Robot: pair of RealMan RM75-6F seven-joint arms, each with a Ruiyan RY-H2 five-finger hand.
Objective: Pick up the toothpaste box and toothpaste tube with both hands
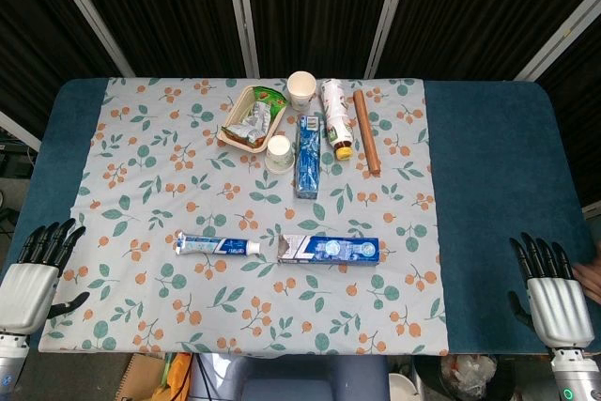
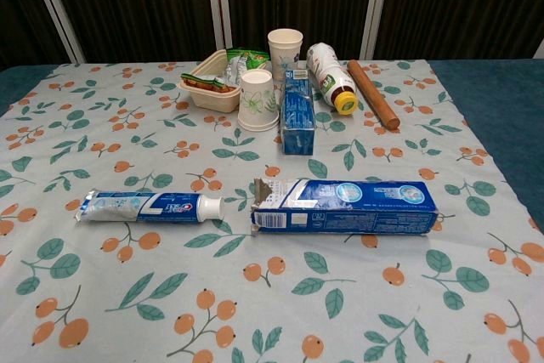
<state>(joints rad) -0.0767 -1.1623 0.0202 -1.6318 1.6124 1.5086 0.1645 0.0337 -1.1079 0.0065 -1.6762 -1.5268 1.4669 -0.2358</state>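
Near the middle of the floral cloth (image 1: 141, 138), toward its 6 o'clock edge, the toothpaste tube (image 1: 218, 245) lies flat with its white cap pointing to 3 o'clock, and just beside that cap, not touching it, lies the toothpaste box (image 1: 329, 249), its torn-open flap facing the tube. Both are blue and white; the chest view shows white lettering on the tube and small print on the box, too blurred to read. At 12 o'clock from the box lies a second blue carton (image 1: 308, 155), lengthwise toward the far edge, its writing also unreadable. Around it stand a patterned paper cup (image 1: 279, 150) at its 9 o'clock, a second patterned paper cup (image 1: 301, 89), a tray (image 1: 232, 117) of wrapped snacks, a white bottle (image 1: 336, 117) with a yellow cap lying on its side, and a brown stick (image 1: 366, 131) at 3 o'clock. Above the blue worktop (image 1: 488, 185), the left hand (image 1: 33, 274) waits at the 7 o'clock corner and the right hand (image 1: 552, 293) at the 5 o'clock corner, both well apart from the tube and box, fingers apart and extended, holding nothing.
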